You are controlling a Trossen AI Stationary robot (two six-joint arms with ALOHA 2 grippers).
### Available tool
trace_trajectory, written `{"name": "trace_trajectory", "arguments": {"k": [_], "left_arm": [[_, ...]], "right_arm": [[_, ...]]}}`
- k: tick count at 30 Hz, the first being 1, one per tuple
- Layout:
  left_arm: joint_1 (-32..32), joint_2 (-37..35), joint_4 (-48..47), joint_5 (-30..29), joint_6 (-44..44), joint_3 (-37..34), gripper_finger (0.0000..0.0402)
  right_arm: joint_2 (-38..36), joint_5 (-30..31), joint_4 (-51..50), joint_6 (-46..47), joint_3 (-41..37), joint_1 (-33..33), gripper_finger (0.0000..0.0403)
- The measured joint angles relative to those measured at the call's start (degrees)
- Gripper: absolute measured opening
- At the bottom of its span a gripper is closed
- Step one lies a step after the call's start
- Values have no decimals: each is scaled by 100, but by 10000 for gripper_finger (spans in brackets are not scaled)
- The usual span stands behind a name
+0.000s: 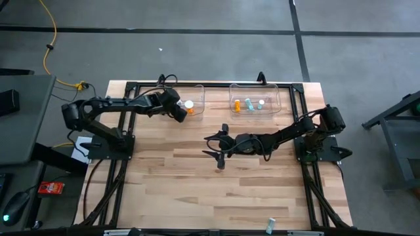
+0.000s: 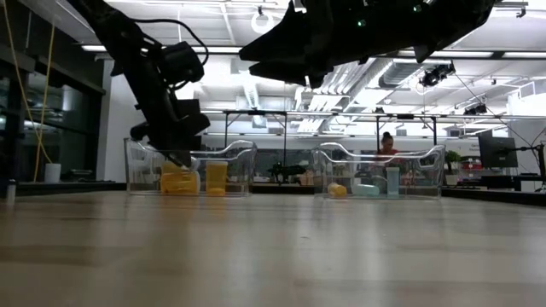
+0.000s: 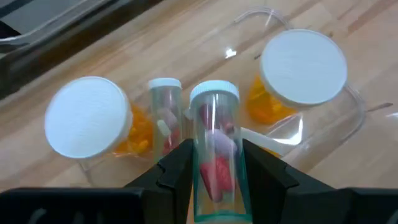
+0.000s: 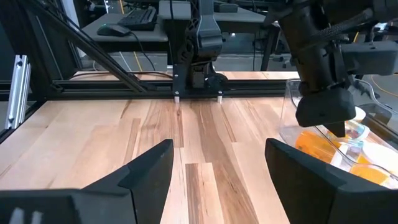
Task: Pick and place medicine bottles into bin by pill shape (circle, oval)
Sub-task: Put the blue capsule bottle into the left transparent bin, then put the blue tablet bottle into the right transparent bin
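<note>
Left gripper [image 3: 214,171]: reaches into the left bin in the upper middle of the high view; its fingers [image 3: 177,168] stand on either side of a clear bottle. Whether they press it or have let go, cannot tell.
Clear bottle [image 3: 214,155]: lies lengthwise between the left fingers, white cap pointing away from the wrist, red and pale pills inside.
Left bin [image 1: 197,92]: clear tray at the upper middle of the high view. It holds two orange bottles with white caps [image 3: 84,121] [image 3: 298,71] and a second small clear bottle [image 3: 165,115] just beside the one between the fingers.
Right bin [image 1: 279,95]: clear tray at the upper right of centre; inside, an orange bottle [image 1: 237,104], a teal bottle [image 1: 249,103] and a white-capped bottle [image 1: 261,103] side by side.
Right gripper [image 4: 217,168]: at frame centre in the high view, above bare table [image 1: 262,190], fingers spread wide, nothing between them.
Stray bottle [image 1: 271,225]: at the table's lower edge, well apart from both bins.
</note>
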Motion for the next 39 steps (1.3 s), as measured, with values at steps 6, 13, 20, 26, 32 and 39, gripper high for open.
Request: {"name": "trace_trajectory", "arguments": {"k": [6,13,20,26,32,39], "left_arm": [[-17,-20,16,-174,139,0,147],[-17,-284,-629,-110,301,548,204],[-913,-1322,58,453,88,505,214],[-2777,-2279,2623,89,-9,-984,214],[-4453,-2521,4953,-887,142,-2259,214],[-5157,-2543,5752,-1638,645,-2603,214]], "right_arm": [[0,0,-19,1,0,0,248],[0,0,-19,-1,0,0,248],[0,-4,-20,-13,0,2,248],[0,-4,-6,-228,0,153,248],[0,-7,141,-426,0,347,248],[0,0,108,-263,0,385,248]]}}
